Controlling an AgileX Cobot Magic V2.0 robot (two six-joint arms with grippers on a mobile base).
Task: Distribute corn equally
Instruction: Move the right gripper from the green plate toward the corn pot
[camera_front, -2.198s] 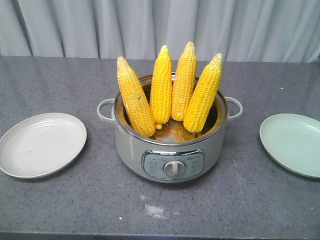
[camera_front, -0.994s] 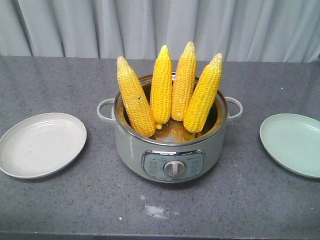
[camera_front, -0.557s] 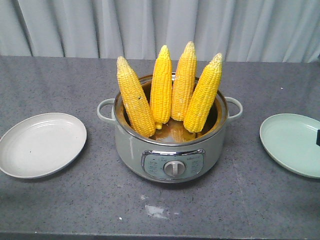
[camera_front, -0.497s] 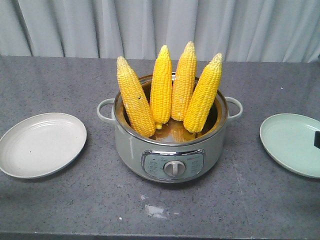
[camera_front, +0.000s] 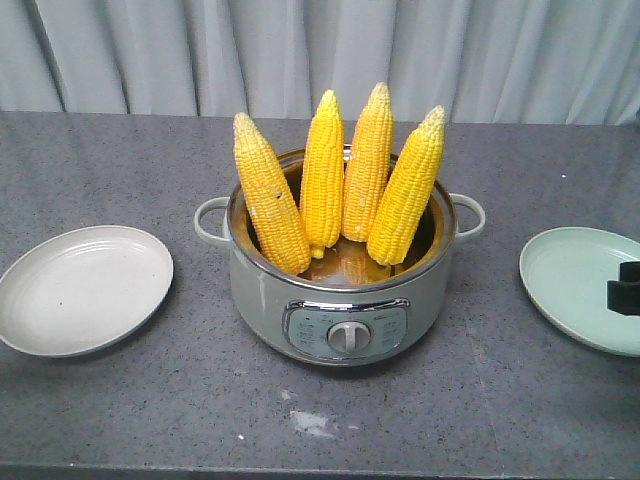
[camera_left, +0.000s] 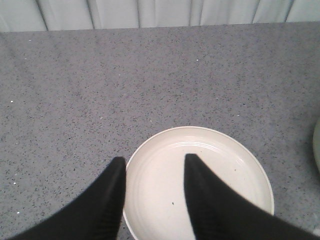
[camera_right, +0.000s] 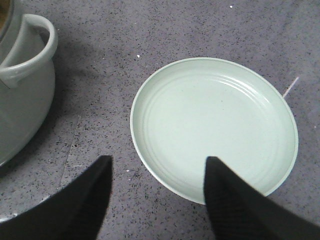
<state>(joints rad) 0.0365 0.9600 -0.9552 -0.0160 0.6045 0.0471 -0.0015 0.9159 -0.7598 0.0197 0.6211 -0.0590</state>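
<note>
1. Fingers on the left arm (camera_left: 105, 205): spread wide and empty, hanging over the near rim of the cream plate (camera_left: 200, 185).
2. Right fingers (camera_right: 235, 205): likewise wide apart, holding nothing, above the near edge of the green plate (camera_right: 215, 125). Their dark tips just enter the front view at the right border.
3. Corn (camera_front: 340, 180): four cobs stand butt-down in the cooker pot (camera_front: 340, 300) at mid-tabletop (camera_front: 480, 400). Their pale tips point up and fan outward, and their upper halves rise clear of the rim. Both plates lie well apart from the pot, one on each side.
4. Handling, judged: each cob looks stiff and fairly weighty. Its rounded kernel rows may be slick if moist, and they may bruise under a hard squeeze.
5. Where to grip, judged: across the thick mid-shaft above the rim, not the tapered tip, where the fingers would slide off.
6. Order, judged: the leftmost cob (camera_front: 268, 200) and rightmost cob (camera_front: 405, 190) lean outward and offer the freest access. The two inner cobs stand close together and may topple once a neighbour is lifted.
7. Placement, judged: a round cob can roll, so it is best laid flat inside the plate's raised rim, two to each plate.
</note>
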